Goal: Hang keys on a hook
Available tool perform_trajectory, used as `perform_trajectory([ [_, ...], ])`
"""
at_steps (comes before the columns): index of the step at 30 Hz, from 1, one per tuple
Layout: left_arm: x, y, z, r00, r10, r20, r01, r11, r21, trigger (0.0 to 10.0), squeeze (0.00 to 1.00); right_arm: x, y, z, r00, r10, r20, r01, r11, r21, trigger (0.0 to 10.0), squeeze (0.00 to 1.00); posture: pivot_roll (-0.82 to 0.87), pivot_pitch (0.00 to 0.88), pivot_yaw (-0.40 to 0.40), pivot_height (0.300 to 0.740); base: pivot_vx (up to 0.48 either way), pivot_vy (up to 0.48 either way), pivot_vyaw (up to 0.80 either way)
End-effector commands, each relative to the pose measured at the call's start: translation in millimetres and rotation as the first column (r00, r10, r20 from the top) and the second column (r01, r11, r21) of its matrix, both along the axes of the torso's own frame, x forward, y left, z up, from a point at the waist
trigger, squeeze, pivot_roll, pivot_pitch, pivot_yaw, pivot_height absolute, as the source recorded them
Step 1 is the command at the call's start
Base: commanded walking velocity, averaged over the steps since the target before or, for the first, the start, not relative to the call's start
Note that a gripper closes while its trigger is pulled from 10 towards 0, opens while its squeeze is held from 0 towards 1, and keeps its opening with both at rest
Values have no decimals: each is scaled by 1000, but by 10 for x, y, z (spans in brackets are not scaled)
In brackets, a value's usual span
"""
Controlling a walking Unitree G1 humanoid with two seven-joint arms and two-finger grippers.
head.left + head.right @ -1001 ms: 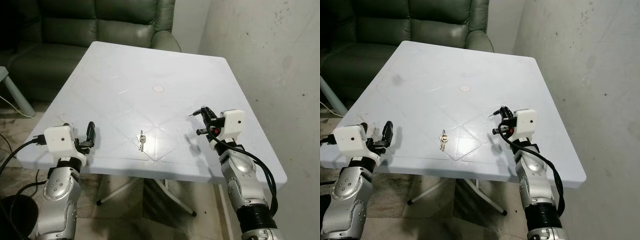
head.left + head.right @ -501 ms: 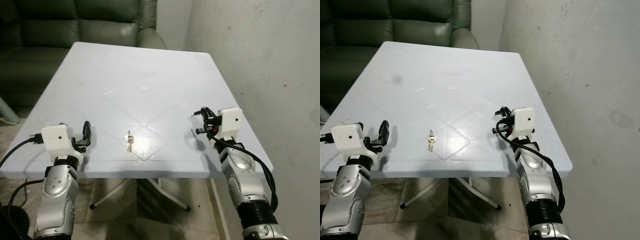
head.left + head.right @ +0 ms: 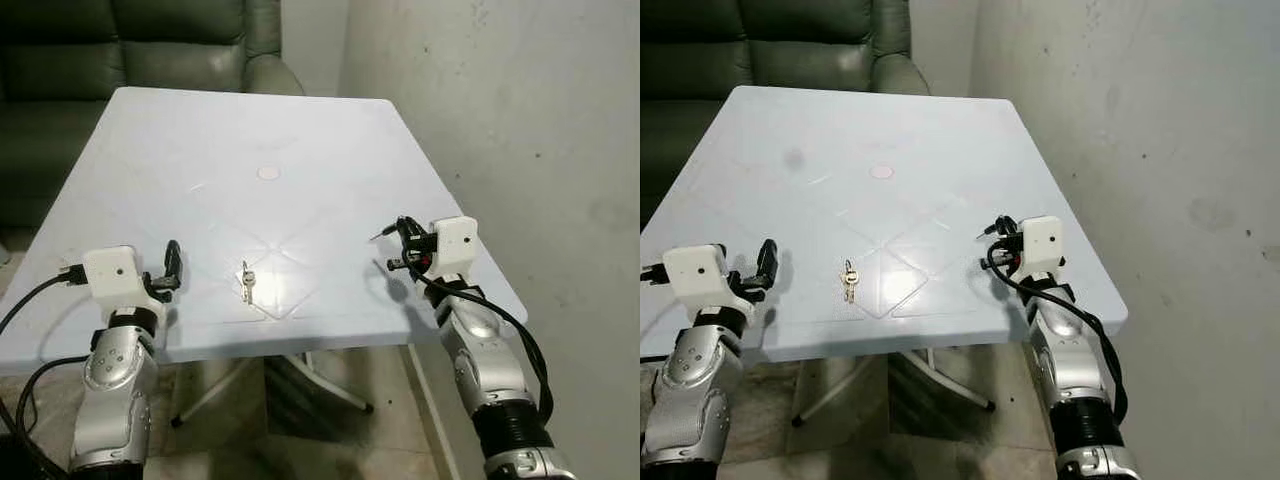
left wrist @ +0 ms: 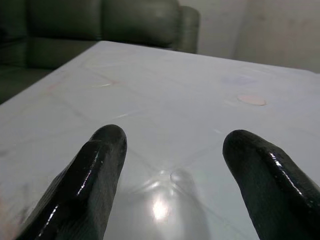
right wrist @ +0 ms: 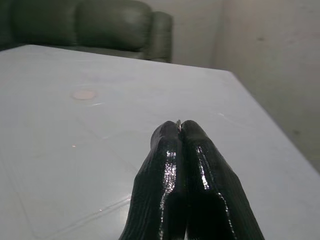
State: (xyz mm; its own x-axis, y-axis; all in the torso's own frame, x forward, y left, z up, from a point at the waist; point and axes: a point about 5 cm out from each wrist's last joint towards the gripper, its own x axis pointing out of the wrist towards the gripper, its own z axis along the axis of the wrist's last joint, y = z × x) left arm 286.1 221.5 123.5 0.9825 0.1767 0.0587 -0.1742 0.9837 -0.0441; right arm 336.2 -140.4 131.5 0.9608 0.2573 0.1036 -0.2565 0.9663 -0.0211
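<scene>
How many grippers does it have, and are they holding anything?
2. The left gripper hovers open over the table's near left edge, holding nothing. The right gripper is shut over the near right side. The keys lie between them, untouched.

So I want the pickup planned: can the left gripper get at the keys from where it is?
Probably yes: the left gripper is open, and only bare table lies between it and the keys.

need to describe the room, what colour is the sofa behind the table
Dark green, leather-looking sofa, clearest in the left eye view, behind the white table.
</scene>
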Motion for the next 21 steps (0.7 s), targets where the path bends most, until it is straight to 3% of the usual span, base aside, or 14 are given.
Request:
perform_trajectory([
  [1, 13, 42, 5, 1000, 27, -12, -27, 1000, 7, 10000, 0, 14, 21, 16, 1000, 4, -2, -4, 1000, -6, 10000, 0, -28, 0, -63, 728, 0, 0, -763],
  [21, -38, 17, -53, 999, 28, -37, -27, 1000, 10, 10000, 0, -1, 22, -11, 1000, 14, -15, -14, 1000, -12, 10000, 0, -23, 0, -74, 728, 0, 0, -763],
])
